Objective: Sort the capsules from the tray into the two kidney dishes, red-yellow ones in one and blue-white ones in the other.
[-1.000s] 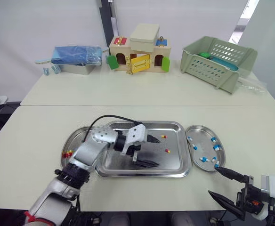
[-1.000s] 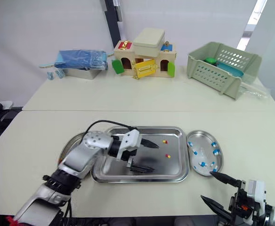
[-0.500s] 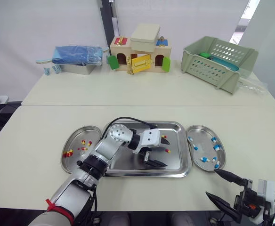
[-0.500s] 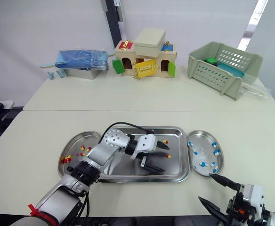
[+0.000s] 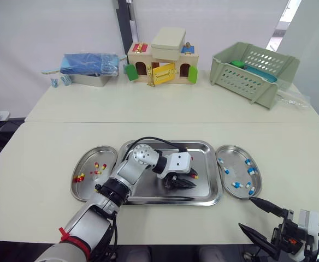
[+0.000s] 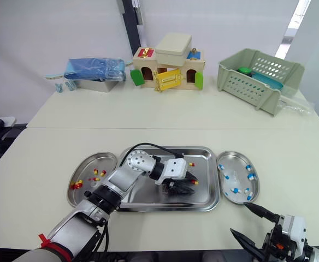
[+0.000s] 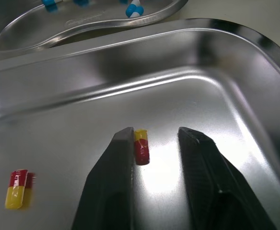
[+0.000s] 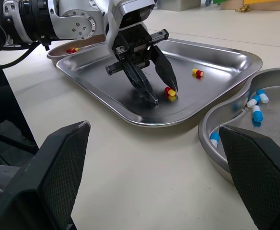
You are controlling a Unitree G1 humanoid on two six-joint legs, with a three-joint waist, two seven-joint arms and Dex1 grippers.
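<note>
left wrist view: my left gripper (image 7: pixel 157 134), narrowly open in the tray (image 7: pixel 236 96), straddles a red-yellow capsule (image 7: pixel 141 146); head views: my right gripper (image 5: pixel 246 212) gapes wide, near right.

Head views: capsule (image 7: pixel 141 146) at the left gripper (image 5: pixel 189 181) tips mostly visible beside the fingers. Right gripper (image 5: pixel 245 212) cut by the bottom edge. Left wrist view: right dish (image 7: pixel 82 34) cropped at top. Right wrist view: left dish (image 8: pixel 85 46) largely behind the arm.
</note>
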